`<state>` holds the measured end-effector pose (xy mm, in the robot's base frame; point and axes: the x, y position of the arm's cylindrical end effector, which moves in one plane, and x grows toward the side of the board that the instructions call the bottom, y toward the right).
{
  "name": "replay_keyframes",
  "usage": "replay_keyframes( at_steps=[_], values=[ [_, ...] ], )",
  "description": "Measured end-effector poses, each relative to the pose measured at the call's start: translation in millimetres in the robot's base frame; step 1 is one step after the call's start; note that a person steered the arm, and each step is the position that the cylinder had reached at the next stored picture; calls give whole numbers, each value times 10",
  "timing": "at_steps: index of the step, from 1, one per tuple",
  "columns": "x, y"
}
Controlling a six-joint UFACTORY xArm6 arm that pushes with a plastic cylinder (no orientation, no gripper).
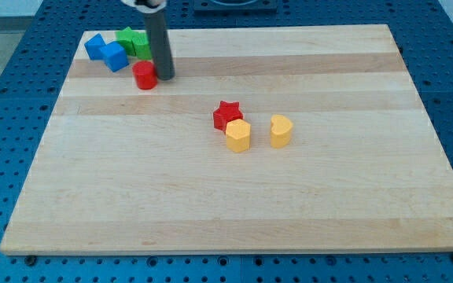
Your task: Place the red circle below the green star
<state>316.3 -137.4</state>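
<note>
yellow hexagon [238, 135] touching red star [227, 115] | yellow heart [281, 130] beside | my tip [164, 77] touching red circle [145, 75] | green star [133, 41] above | no pincer

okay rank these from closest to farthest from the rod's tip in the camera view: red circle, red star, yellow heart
From my tip:
1. Red circle, touching its left side.
2. Red star, mid-board, lower right.
3. Yellow heart, farther right.
</note>
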Motion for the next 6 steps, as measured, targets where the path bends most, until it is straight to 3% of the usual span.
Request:
replay_keyframes(
  at_steps=[1,2,5,6],
  values=[
    [6,-17],
    [474,80],
    [30,-653],
    [517,-652]
  ],
)
